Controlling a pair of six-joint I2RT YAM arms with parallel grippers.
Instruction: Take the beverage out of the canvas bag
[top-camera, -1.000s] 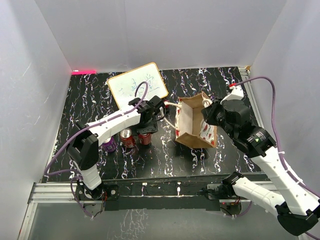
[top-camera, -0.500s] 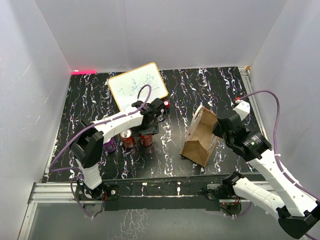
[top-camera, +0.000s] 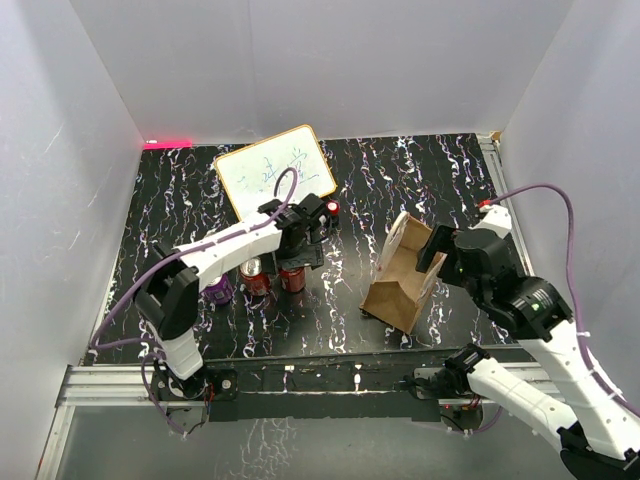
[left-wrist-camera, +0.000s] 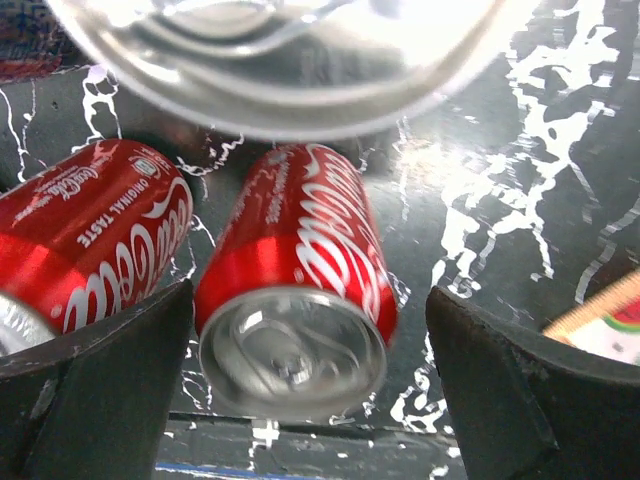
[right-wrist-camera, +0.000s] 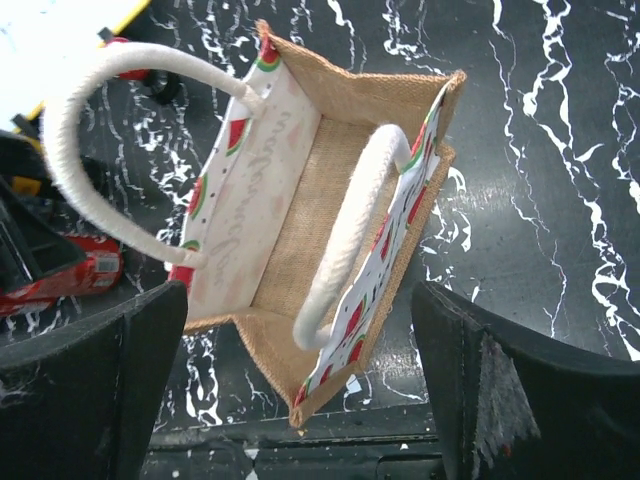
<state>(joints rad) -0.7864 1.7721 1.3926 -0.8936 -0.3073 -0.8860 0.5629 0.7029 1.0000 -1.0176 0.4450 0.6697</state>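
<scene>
A red cola can, the beverage (left-wrist-camera: 300, 265), stands on the black marbled table between the fingers of my left gripper (left-wrist-camera: 310, 400), which is open and apart from it. From above, that can (top-camera: 291, 277) sits just under my left gripper (top-camera: 299, 250). The canvas bag (top-camera: 402, 283) leans on the table to the right. In the right wrist view the canvas bag (right-wrist-camera: 300, 225) shows a bare burlap inside and two white cord handles (right-wrist-camera: 350, 240). My right gripper (right-wrist-camera: 300, 400) hangs open above the bag's near edge, holding nothing, and shows from above as the right gripper (top-camera: 428, 262).
A second red can (left-wrist-camera: 95, 235) stands left of the first, and a purple can (top-camera: 219, 290) further left. A whiteboard (top-camera: 275, 172) lies at the back, with a small red object (top-camera: 330, 210) by its corner. A blurred silvery round shape (left-wrist-camera: 290, 50) fills the top of the left wrist view.
My right gripper let go of the bag handle, opened and drew back; the bag shifted right and tipped over. My left gripper opened above the red can.
</scene>
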